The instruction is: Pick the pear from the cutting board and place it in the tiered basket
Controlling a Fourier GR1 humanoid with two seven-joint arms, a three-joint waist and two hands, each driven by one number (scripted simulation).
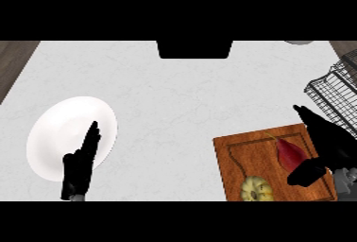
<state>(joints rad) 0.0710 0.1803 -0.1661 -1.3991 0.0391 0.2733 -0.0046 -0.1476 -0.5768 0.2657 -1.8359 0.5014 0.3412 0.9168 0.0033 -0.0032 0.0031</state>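
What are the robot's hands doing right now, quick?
Left hand: open, fingers straight, holding nothing, over the white plate.
Right hand: open over the cutting board, beside the red pear, not gripping it.

no readable text, labels, brands, numbers or signs anywhere in the head view; cutting board [233, 156], white plate [70, 118] and wire tiered basket [335, 94] all show unmarked surfaces
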